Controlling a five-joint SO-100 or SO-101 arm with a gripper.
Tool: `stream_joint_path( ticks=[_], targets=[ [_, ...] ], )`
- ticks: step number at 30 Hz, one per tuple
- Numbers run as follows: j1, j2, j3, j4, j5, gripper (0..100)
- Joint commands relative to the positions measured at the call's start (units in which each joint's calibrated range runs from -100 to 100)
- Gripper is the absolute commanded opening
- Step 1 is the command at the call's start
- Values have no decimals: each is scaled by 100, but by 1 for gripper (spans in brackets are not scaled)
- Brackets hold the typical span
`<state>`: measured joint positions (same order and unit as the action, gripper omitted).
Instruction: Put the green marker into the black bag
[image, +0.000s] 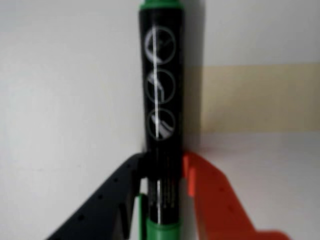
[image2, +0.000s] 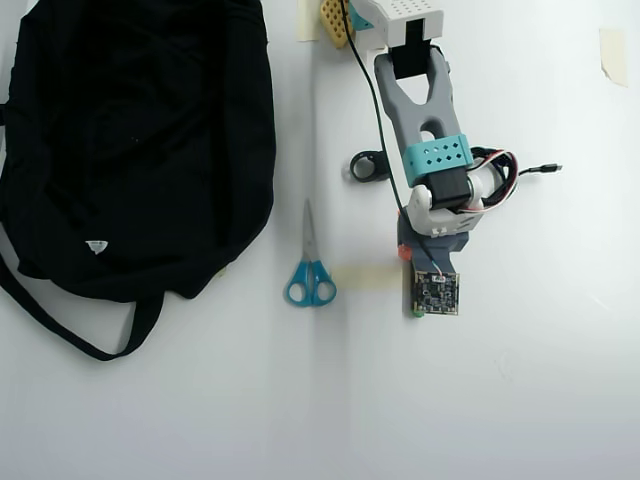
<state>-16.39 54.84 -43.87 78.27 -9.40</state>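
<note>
The green marker (image: 161, 100), with a black barrel, white print and green ends, stands lengthwise in the middle of the wrist view. My gripper (image: 162, 162) is shut on it, black finger (image: 120, 190) on its left and orange finger (image: 210, 195) on its right. In the overhead view the gripper (image2: 412, 285) is mostly hidden under the wrist camera board, and only a green tip of the marker (image2: 415, 312) peeks out. The black bag (image2: 140, 140) lies at the upper left, far left of the gripper, with a white tag and strap loops.
Blue-handled scissors (image2: 309, 270) lie between the bag and the arm. A small black coiled cable (image2: 366, 166) sits beside the arm. A pale yellow tape strip (image2: 365, 278) is on the white table; it also shows in the wrist view (image: 260, 97).
</note>
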Motion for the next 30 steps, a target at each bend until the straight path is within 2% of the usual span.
stream_joint_path(
  ticks=[1,15,30],
  targets=[
    [-67,-15,-7,71,22,2],
    [-89,-114,-61,114,2,2],
    [-149,-139,-1220,1466,22,2]
  ],
)
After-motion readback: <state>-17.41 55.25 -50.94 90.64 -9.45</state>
